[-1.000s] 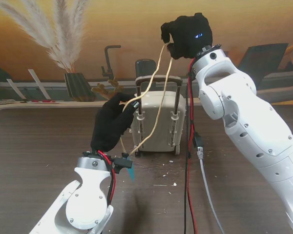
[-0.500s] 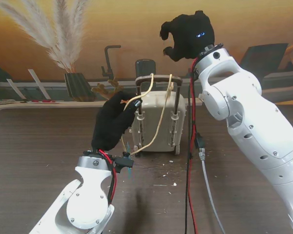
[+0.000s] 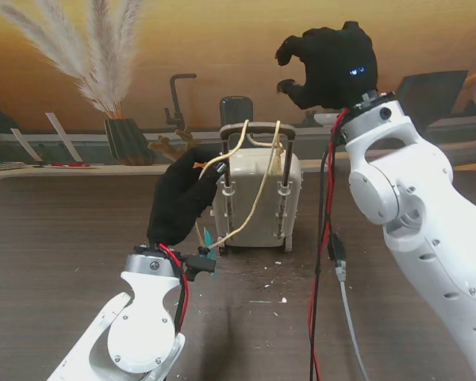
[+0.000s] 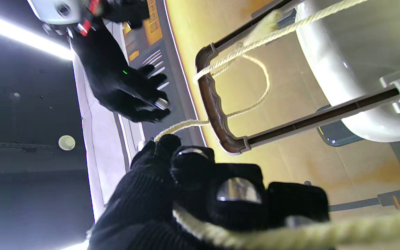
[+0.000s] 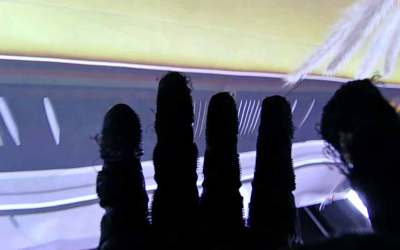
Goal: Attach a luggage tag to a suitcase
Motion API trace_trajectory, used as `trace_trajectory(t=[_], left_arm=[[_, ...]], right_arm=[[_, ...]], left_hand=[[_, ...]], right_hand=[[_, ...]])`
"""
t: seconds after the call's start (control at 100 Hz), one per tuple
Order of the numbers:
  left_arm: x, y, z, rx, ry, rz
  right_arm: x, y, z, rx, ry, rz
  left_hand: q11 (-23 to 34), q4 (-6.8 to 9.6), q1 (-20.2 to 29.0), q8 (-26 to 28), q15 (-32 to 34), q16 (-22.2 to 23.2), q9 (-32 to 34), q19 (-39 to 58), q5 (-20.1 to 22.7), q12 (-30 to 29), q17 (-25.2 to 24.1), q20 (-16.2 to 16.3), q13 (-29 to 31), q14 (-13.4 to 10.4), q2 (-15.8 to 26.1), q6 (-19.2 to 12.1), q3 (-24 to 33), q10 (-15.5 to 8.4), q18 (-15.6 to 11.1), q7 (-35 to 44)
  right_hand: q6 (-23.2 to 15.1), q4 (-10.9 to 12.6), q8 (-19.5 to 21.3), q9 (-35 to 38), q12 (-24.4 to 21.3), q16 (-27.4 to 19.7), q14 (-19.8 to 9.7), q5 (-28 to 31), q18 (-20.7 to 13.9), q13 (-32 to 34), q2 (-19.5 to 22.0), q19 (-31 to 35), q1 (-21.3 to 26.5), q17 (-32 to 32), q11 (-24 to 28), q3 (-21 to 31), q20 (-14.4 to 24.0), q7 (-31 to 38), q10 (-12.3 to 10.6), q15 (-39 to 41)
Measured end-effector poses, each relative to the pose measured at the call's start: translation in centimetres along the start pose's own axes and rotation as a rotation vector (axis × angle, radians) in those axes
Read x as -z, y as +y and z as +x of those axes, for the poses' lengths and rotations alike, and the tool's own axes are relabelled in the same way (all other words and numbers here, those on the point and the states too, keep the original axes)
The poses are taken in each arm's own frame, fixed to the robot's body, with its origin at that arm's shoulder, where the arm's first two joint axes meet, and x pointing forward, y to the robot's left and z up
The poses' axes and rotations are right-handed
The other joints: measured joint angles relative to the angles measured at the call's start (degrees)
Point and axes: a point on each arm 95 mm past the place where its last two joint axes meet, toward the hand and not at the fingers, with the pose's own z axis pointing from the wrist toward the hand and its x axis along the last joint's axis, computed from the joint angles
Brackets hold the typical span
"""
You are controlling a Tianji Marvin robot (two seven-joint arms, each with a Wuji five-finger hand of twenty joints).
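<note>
Left hand point(image 3: 182, 202) pinches the limp, light tag cord point(image 3: 258, 194), looped over the handle point(image 3: 258, 128) of the suitcase point(image 3: 258, 198) standing mid-desk point(image 3: 55, 238), best gripped near its free end, while the right hand point(image 3: 329, 67) hangs spread, holding nothing.

Stand camera: we look down from above the shoulders across the surface point(image 3: 55, 254), facing the far wall; both arms rise from the near corners. Left wrist camera: we sit very close behind the left robot hand point(image 4: 186, 194), looking along its fingers at the suitcase point(image 4: 359, 69) handle point(image 4: 217, 114); the right robot hand point(image 4: 123, 90) shows beyond. Stand and left wrist views share both. Right wrist camera: we look past the fingers point(image 5: 175, 139) at the wall only.
</note>
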Motion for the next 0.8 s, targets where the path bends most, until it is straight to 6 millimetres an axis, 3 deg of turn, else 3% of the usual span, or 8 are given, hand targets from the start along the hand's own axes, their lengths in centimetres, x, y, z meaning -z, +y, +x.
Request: trace_trajectory(t=[0.37,0.46,0.58,0.8], left_arm=[[0.5,-0.1,-1.1,0.052,-0.036,0.070],[0.8,-0.1,-1.6,0.079,-0.063,0.086],[1.2,0.0,-2.3,0.086,-0.088,0.111],[1.9,0.3,-3.6,0.114,-0.126,0.139]], right_arm=[[8.4,1.3,1.0,-0.093,-0.025,-0.047],[9.8,1.3,1.6,-0.117,-0.029,-0.041],[11.3,1.1,2.5,-0.154,-0.034,-0.040],[12.5,0.7,4.4,-0.202,-0.036,-0.026]], left_hand=[[-0.1,0.00,0.0,-0.6,0.0,0.0,0.0,0.0,0.0,0.0,0.0,-0.7,0.0,0.0,0.0,0.0,0.0,0.0,0.0,0.0],[-0.4,0.00,0.0,-0.6,0.0,0.0,0.0,0.0,0.0,0.0,0.0,-0.9,0.0,0.1,0.0,0.0,0.0,0.0,0.0,0.0],[-0.7,0.00,0.0,-0.7,0.0,0.0,0.0,0.0,0.0,0.0,0.0,-1.3,0.0,0.1,0.0,0.0,0.0,0.0,0.0,0.0],[-0.7,0.00,0.0,-1.3,-0.1,0.0,-0.1,0.0,0.0,0.0,0.0,-1.9,0.0,0.1,0.0,0.0,0.0,0.0,0.0,0.0]], right_hand=[[0.4,-0.1,0.0,0.1,0.8,0.0,0.4,0.0,0.0,0.0,1.8,0.0,1.3,0.0,1.6,-2.0,0.4,0.0,0.8,0.1],[0.4,-0.6,-1.7,0.1,1.8,0.0,0.4,0.0,0.0,0.0,1.8,0.2,2.1,0.1,3.1,-2.9,0.4,1.9,0.8,1.0],[0.4,-2.8,-4.1,1.3,2.9,0.0,0.4,0.0,0.0,0.6,1.8,1.3,3.0,0.8,4.5,-3.0,0.4,4.9,0.8,2.1],[-0.2,-2.8,-7.8,1.9,4.2,0.0,0.4,-0.2,0.0,1.5,2.7,2.7,3.6,1.6,5.5,-3.0,0.4,9.7,0.8,3.8]])
